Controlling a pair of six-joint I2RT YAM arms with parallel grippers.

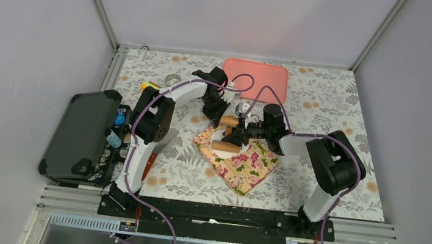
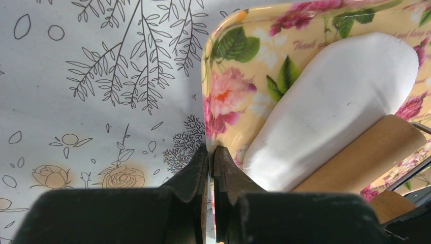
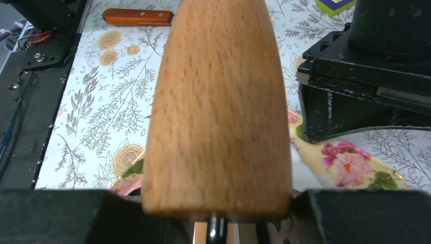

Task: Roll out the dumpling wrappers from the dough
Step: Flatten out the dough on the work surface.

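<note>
The dough (image 2: 335, 101) is a smooth white flattened oval lying on the yellow floral tray (image 2: 239, 76). The wooden rolling pin (image 2: 356, 157) rests across its near end. My left gripper (image 2: 211, 150) is shut on the tray's rim, right beside the dough. My right gripper (image 3: 216, 216) is shut on the rolling pin (image 3: 218, 101), whose wooden body fills the right wrist view. In the top view both grippers, left (image 1: 219, 116) and right (image 1: 237, 138), meet over the tray's (image 1: 245, 171) far corner and hide most of the dough. No round wrappers show.
A pink tray (image 1: 255, 80) lies at the back. An open black case (image 1: 77, 134) sits at the left edge. A wooden-handled knife (image 3: 137, 17) lies on the floral tablecloth near the left arm, and a yellow block (image 1: 150, 85) sits at the back left.
</note>
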